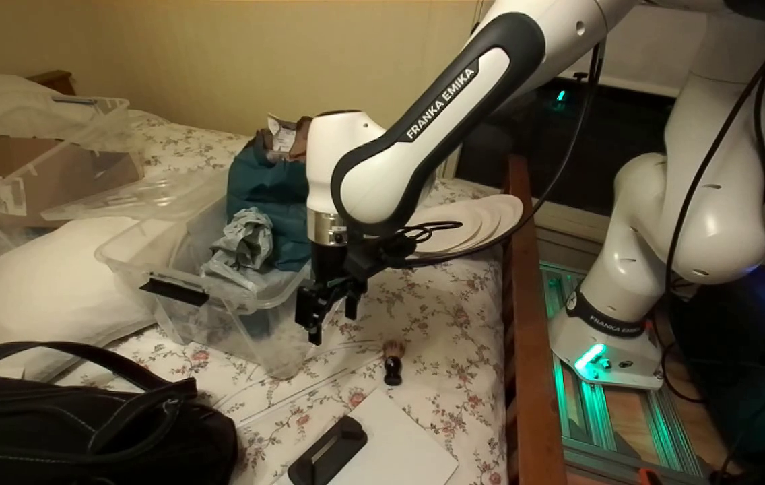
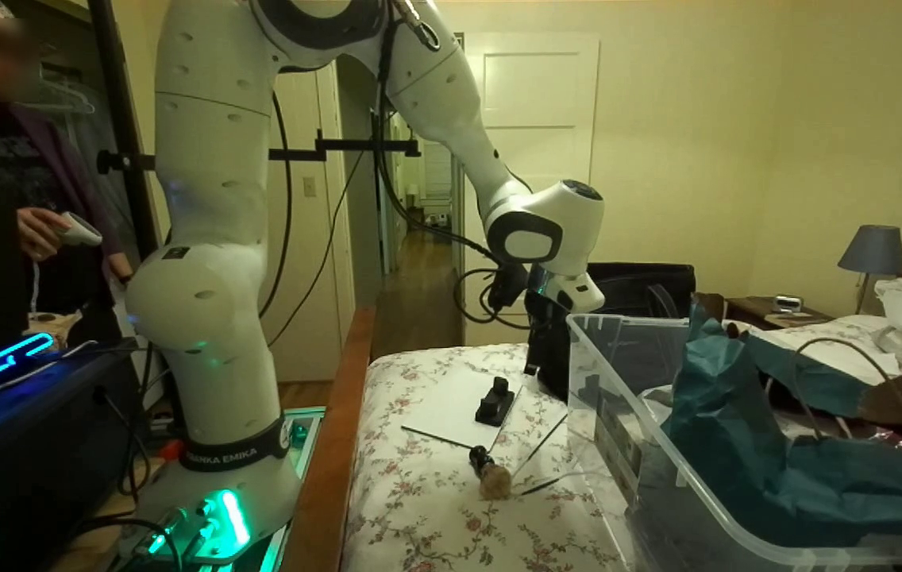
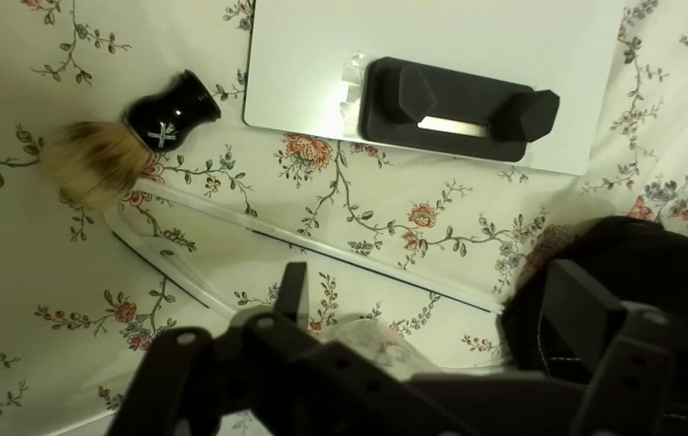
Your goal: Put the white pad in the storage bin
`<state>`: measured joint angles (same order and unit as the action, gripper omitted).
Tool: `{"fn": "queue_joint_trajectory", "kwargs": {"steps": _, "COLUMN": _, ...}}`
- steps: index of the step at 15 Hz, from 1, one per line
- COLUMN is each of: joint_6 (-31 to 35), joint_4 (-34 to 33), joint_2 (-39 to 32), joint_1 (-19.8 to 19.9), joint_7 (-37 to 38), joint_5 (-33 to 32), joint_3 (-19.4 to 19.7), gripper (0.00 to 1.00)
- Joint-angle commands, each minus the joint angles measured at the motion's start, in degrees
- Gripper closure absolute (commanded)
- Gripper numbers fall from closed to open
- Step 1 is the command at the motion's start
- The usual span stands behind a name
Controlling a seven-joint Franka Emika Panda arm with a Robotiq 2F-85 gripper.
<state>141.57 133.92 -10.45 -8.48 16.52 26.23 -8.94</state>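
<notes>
Wrist view and both exterior views set me above the flowered bed (image 1: 450, 337), which carries the white pad (image 3: 441, 30); I judge that to be the flat, straight-edged panel. Near the pad but apart from it stands the storage bin (image 1: 221, 323), so the placing is still to do. A black bag (image 1: 86, 417) lies near the pad too. Next comes my tool (image 3: 438, 297), in the air on the pad's bin side, fingers spread wide around nothing. The move turns on this: seen from the wrist, the pad lies ahead of the fingertips, so I should have to shift across before coming down. Along the pad's edge nearest the tool sits a black handle (image 3: 471, 100), its long axis roughly in line with the finger spread; to pinch it crosswise I'd probably turn the wrist. Whether it is fixed down I can't tell. Smallest, a shaving brush (image 3: 132, 139) lies just beside the pad's near corner, easily nudged.
</notes>
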Motion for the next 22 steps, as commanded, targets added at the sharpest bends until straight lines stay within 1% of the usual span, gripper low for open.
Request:
{"fn": "queue_joint_trajectory", "kwargs": {"steps": 1, "joint_6": 0.15, "joint_4": -2.75, "joint_2": -4.10, "joint_1": -0.42, "joint_7": -0.49, "joint_5": -0.05, "joint_3": -0.59, "gripper": 0.00}}
{"fn": "queue_joint_trajectory", "kwargs": {"steps": 3, "joint_6": 1.08, "joint_4": -2.82, "joint_2": -6.05, "joint_1": -1.11, "joint_7": -0.47, "joint_5": 0.34, "joint_3": -1.44, "gripper": 0.00}}
{"fn": "queue_joint_trajectory", "kwargs": {"steps": 6, "joint_6": 4.25, "joint_4": -2.40, "joint_2": -9.09, "joint_1": -2.22, "joint_7": -0.31, "joint_5": 1.13, "joint_3": -3.06, "gripper": 0.00}}
{"fn": "queue_joint_trajectory", "kwargs": {"steps": 9, "joint_6": 10.53, "joint_4": -2.61, "joint_2": -12.86, "joint_1": -3.70, "joint_7": 0.32, "joint_5": 0.65, "joint_3": -4.17, "gripper": 0.00}}
{"fn": "queue_joint_trajectory", "kwargs": {"steps": 12, "joint_6": 15.33, "joint_4": -2.64, "joint_2": -15.90, "joint_1": -4.83, "joint_7": 0.66, "joint_5": -0.20, "joint_3": -4.89, "gripper": 0.00}}
{"fn": "queue_joint_trajectory", "kwargs": {"steps": 16, "joint_6": 17.45, "joint_4": -1.83, "joint_2": -17.10, "joint_1": -8.17, "joint_7": 4.48, "joint_5": -3.40, "joint_3": -3.26, "gripper": 0.00}}
{"fn": "queue_joint_trajectory", "kwargs": {"steps": 20, "joint_6": 15.64, "joint_4": -2.63, "joint_2": -17.80, "joint_1": -12.22, "joint_7": 9.49, "joint_5": -7.60, "joint_3": -0.96, "gripper": 0.00}}
{"fn": "queue_joint_trajectory", "kwargs": {"steps": 22, "joint_6": 14.57, "joint_4": -2.77, "joint_2": -17.80, "joint_1": -15.10, "joint_7": 13.02, "joint_5": -11.27, "joint_3": 1.54, "gripper": 0.00}}
